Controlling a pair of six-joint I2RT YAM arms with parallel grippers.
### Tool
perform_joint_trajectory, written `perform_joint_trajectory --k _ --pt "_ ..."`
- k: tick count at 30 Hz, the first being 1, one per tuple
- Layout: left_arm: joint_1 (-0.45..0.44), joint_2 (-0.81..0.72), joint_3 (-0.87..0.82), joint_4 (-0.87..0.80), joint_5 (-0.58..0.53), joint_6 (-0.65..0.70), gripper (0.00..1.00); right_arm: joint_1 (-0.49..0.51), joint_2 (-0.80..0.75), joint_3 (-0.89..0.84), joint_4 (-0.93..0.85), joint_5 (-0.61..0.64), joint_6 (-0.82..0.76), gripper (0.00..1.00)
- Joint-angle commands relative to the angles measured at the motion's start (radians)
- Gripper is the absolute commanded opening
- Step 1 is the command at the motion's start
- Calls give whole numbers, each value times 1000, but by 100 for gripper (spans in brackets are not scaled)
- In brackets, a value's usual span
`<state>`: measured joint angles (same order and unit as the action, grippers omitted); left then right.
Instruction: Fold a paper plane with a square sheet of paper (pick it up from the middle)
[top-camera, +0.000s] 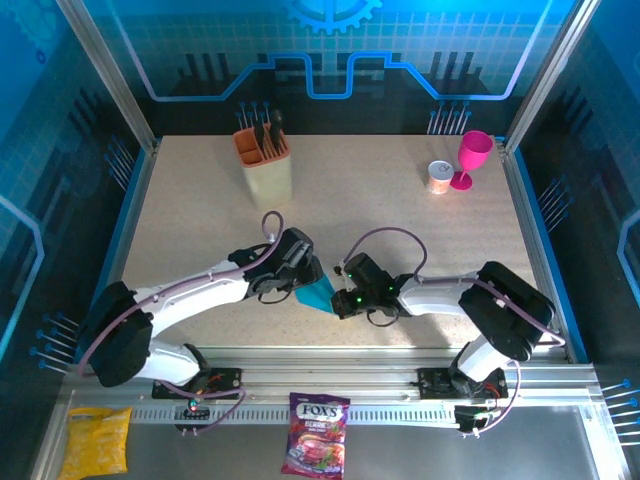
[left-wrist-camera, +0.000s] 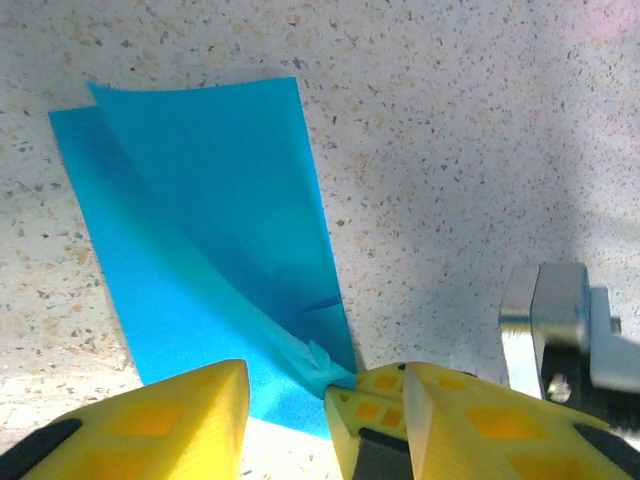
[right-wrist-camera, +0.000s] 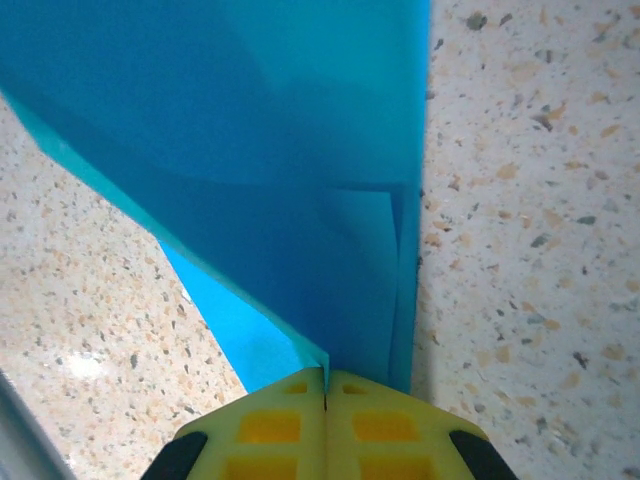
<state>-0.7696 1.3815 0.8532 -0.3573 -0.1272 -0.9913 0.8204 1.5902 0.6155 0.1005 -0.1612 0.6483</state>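
The cyan-blue sheet of paper (top-camera: 318, 295) lies partly folded on the speckled table (top-camera: 400, 230), near the front edge between the two arms. In the left wrist view the sheet (left-wrist-camera: 200, 200) has one flap lifted off the layer beneath. My right gripper (right-wrist-camera: 325, 385) is shut on the sheet's near corner (right-wrist-camera: 330, 300), which is pinched and crumpled at the tips. My left gripper (left-wrist-camera: 325, 420) stands open, its yellow fingers (left-wrist-camera: 150, 420) well above the paper and the right gripper's tip (left-wrist-camera: 365, 400). From above, the left gripper (top-camera: 300, 275) and the right gripper (top-camera: 340, 298) are both near the paper.
A beige utensil holder (top-camera: 265, 165) stands at the back left. A pink goblet (top-camera: 472, 158) and a small can (top-camera: 439, 177) stand at the back right. A candy bag (top-camera: 316, 435) and a yellow packet (top-camera: 95, 440) lie in front of the rail.
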Motion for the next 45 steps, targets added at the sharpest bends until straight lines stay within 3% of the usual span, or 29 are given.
perform_joint_trajectory --k 1,6,14,27,45 --pt "3 -37 -49 29 -21 56 41 -43 80 -11 -95 -122 25 0" --pt "3 -53 -98 103 3 120 24 -87 135 -1 -94 -215 40 0" --pt "0 -51 -197 333 128 227 1 -95 168 29 -154 -223 25 0" --pt "-27 5 -260 516 232 293 0 -104 150 27 -210 -173 28 0" --pt "-65 108 -241 632 254 292 0 -164 74 -56 -234 -141 5 0"
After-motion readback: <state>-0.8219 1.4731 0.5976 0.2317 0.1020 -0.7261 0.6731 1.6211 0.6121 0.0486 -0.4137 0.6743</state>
